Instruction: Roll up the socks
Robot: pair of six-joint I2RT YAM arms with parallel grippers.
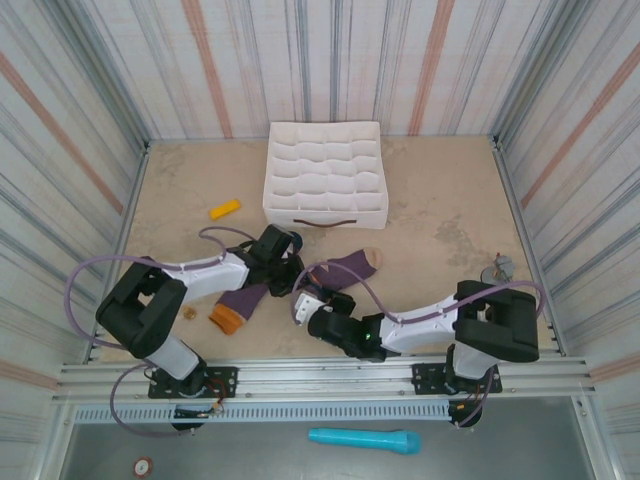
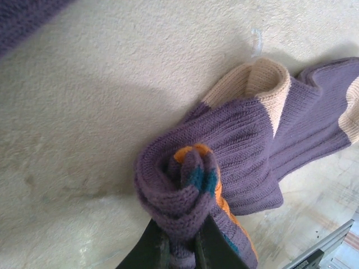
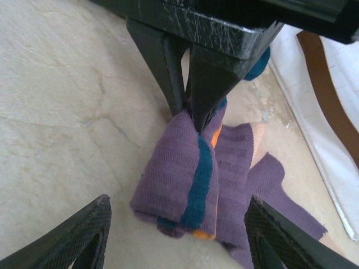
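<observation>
The left gripper [image 3: 189,115] has its jaws clamped on the rolled sock [image 3: 179,179], a tight purple coil showing teal and orange, low against the table [image 3: 56,112]. Its unrolled part, with a cream heel and toe, trails flat to the right, in front of the white divided box [image 1: 325,215]. The right gripper [image 3: 179,200] hovers at the coil, jaws apart on either side of it and clear of the fabric. The other sock [image 1: 240,300], with its orange cuff nearest the arm bases, lies beneath the left arm.

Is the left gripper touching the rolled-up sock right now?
Touching. In the left wrist view the left gripper is shut on the sock roll, its fingers pinching the purple fabric.
</observation>
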